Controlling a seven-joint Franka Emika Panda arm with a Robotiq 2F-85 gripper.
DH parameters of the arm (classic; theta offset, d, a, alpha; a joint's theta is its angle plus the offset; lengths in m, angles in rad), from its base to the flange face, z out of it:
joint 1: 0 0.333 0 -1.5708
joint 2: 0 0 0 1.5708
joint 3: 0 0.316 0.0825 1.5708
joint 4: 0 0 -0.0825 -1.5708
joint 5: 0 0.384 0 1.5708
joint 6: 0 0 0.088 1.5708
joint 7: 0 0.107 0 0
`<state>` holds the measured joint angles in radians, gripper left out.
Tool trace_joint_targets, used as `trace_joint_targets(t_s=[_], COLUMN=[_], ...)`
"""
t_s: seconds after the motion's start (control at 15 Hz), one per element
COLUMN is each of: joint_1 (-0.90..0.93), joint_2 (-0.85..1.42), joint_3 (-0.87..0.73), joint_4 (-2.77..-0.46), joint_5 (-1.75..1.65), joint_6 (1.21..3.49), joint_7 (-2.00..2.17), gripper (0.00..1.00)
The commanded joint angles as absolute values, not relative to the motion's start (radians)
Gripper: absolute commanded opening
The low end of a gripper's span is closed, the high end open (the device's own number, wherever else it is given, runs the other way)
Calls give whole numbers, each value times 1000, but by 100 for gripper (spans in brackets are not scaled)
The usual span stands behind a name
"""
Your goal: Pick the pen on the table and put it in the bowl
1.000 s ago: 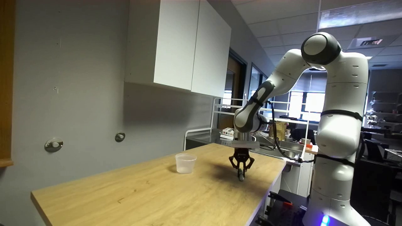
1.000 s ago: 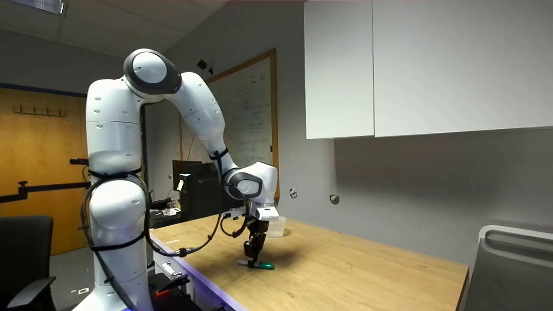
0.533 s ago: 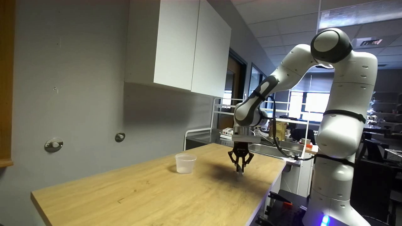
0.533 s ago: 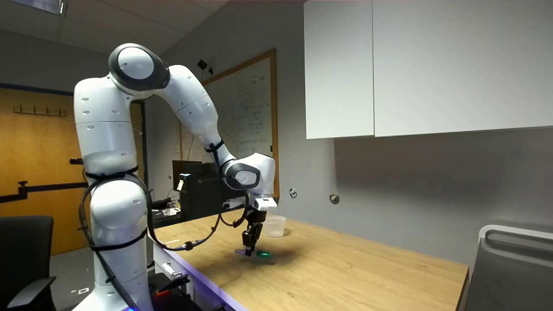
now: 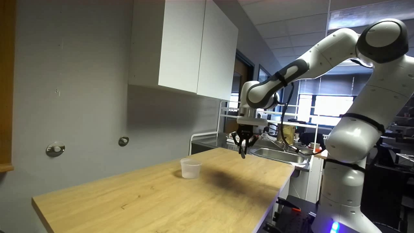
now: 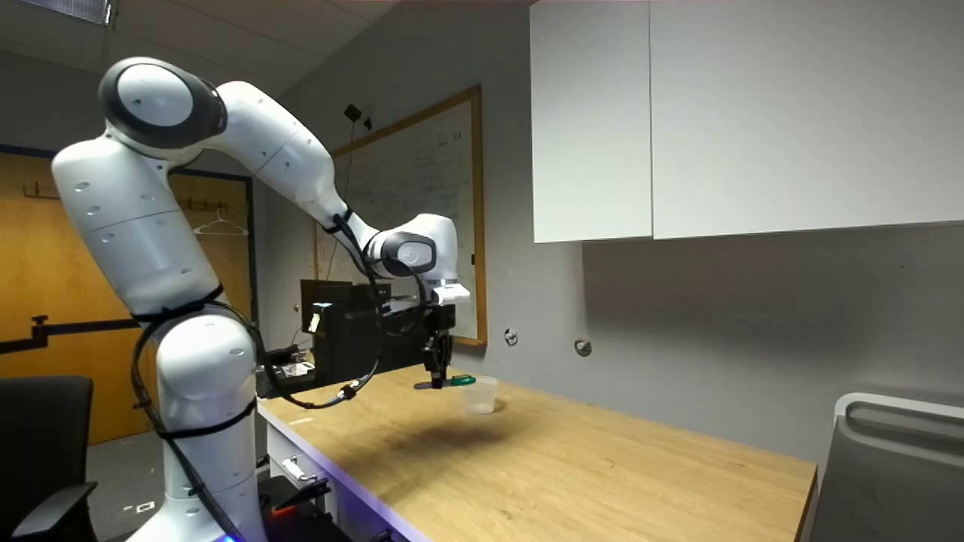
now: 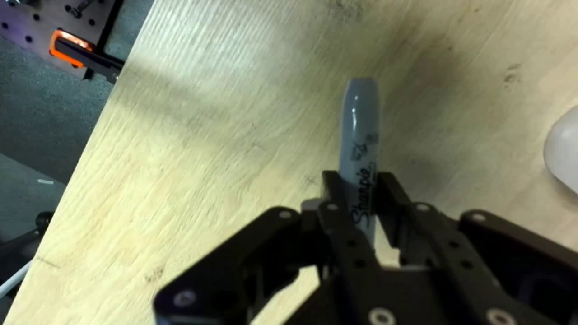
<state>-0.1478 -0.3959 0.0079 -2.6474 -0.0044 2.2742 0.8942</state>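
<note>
Grey marker pen with green end (image 7: 359,122): lifted off the light wood-grain table (image 6: 617,467) — now in the air
Black two-finger gripper (image 5: 242,152): raised with it
White jointed arm (image 6: 162,263): elbow (image 6: 157,96) higher, farther left in an exterior view

The pen (image 7: 360,119), grey with one green end, is clamped near-horizontal in the claw (image 7: 360,180), above the light wood-grain counter (image 5: 155,200). The whitish, translucent bowl (image 5: 190,169) stands upright on the counter, apart from the pen.
</note>
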Motion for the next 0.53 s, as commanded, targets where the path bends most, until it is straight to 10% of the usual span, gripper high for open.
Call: trace_joint_targets(t_s=[0.0,0.47], joint_1=[-173,-151], joint_2=[-440,-343], joint_3=[103,183], joint_4=[-2562,-2312], joint_5=[-98,-241], joint_6=[2196,2056], joint_7=[1033,1125], gripper=[9,8])
